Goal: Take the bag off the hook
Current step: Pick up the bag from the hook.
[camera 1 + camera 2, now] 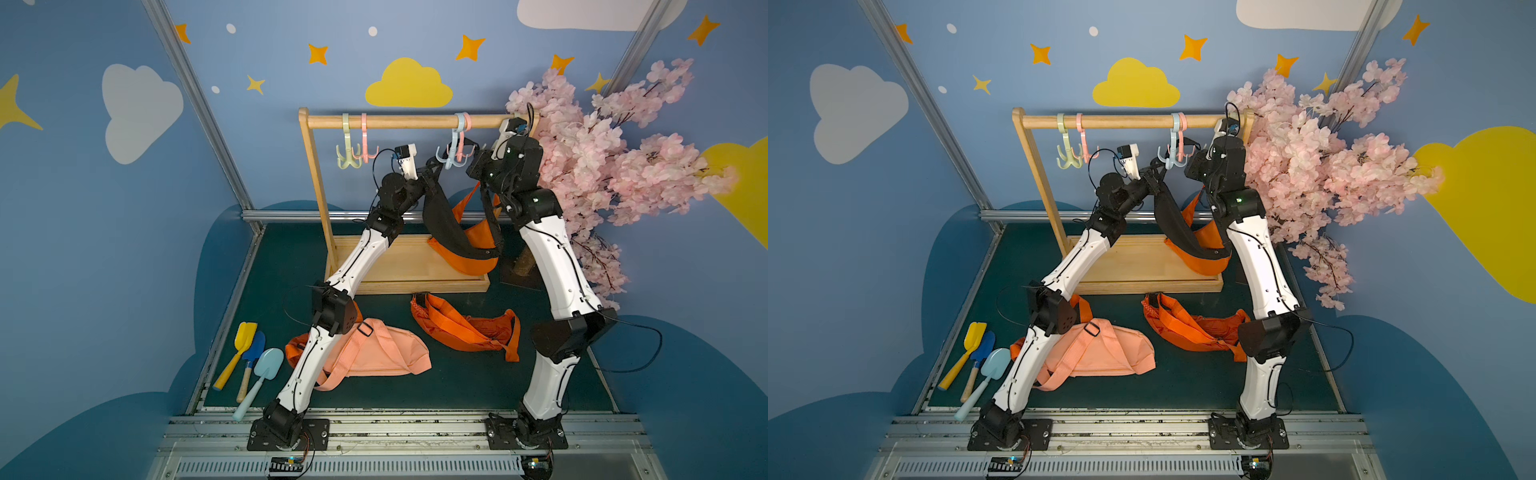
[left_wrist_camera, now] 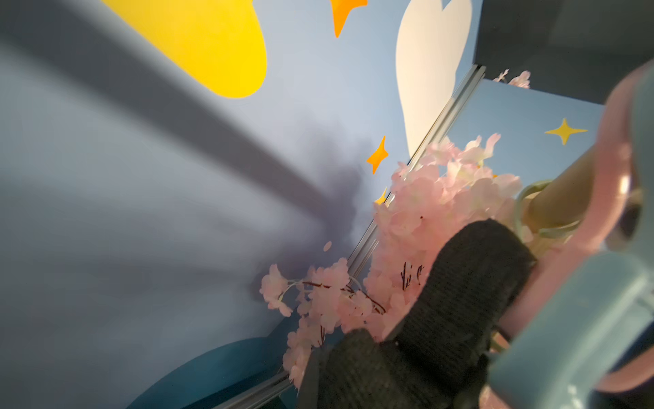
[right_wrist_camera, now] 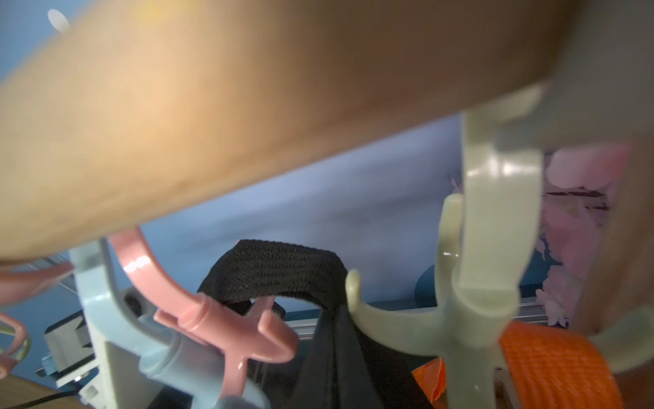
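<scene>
The bag (image 1: 446, 226) is black and hangs in a sling under the wooden rod (image 1: 415, 121), in front of an orange bag (image 1: 469, 259). Its black strap (image 3: 279, 263) arches up beside the prongs of the pink hook (image 3: 226, 329); I cannot tell whether it rests on a prong. My left gripper (image 1: 435, 166) is shut on one end of the strap (image 2: 442, 318), just left of the blue hook (image 1: 455, 153). My right gripper (image 1: 473, 153) is shut on the other end, right of the pink hook (image 1: 462, 145). The orange bag's strap (image 3: 555, 364) sits on a green hook (image 3: 495, 248).
A peach bag (image 1: 374, 349) and another orange bag (image 1: 465, 328) lie on the dark floor near the arms. Toy shovels (image 1: 249, 361) lie at the front left. A pink blossom tree (image 1: 602, 158) crowds my right arm. Bare green and pink hooks (image 1: 353, 145) hang at the rod's left.
</scene>
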`<state>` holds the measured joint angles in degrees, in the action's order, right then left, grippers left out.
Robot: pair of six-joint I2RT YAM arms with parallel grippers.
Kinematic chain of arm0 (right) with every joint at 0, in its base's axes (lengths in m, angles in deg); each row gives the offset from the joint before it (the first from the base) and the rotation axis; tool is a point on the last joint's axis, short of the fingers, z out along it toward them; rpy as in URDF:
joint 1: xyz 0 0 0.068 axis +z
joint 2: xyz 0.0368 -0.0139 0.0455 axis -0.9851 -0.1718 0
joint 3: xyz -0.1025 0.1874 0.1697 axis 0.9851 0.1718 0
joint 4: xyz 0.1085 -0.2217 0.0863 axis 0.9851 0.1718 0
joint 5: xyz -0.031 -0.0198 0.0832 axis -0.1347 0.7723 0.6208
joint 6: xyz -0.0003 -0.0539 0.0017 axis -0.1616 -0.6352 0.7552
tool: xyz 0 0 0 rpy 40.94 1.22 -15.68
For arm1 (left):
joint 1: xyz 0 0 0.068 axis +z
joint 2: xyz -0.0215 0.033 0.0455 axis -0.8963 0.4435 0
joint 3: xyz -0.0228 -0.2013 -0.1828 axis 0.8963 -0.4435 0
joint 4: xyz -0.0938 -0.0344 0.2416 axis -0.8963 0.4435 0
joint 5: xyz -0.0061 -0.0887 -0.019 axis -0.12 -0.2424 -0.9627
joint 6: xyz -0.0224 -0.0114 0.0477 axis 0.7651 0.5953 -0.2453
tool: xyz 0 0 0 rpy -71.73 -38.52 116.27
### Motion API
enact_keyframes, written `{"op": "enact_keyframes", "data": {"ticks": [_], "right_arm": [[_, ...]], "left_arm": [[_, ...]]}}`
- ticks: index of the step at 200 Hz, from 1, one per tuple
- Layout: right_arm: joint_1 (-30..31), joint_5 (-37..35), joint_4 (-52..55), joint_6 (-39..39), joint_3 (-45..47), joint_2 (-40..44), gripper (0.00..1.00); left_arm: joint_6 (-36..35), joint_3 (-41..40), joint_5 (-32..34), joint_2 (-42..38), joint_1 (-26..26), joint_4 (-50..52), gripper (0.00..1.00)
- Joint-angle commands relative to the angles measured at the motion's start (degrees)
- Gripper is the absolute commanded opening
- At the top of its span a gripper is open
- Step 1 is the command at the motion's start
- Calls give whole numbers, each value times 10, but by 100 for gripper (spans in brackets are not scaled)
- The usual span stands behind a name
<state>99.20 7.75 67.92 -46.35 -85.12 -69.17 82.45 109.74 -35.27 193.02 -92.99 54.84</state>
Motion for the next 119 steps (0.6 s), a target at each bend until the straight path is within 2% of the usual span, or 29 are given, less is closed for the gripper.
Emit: {"op": "enact_keyframes", "data": {"ticks": [1, 36, 67, 119], "right_arm": [[5, -14, -80, -8, 37, 40, 0], [7, -27, -98, -18, 57, 52, 0], [6, -33, -62, -21, 14, 20, 0], [7, -43, -21, -8, -49, -30, 0]], "left_arm": [[-5, 9, -7, 10, 0, -77, 4], [-11, 9, 4, 9, 1, -87, 4], [-6, 8, 39, 18, 3, -92, 4], [-10, 14, 61, 32, 1, -101, 4]]}}
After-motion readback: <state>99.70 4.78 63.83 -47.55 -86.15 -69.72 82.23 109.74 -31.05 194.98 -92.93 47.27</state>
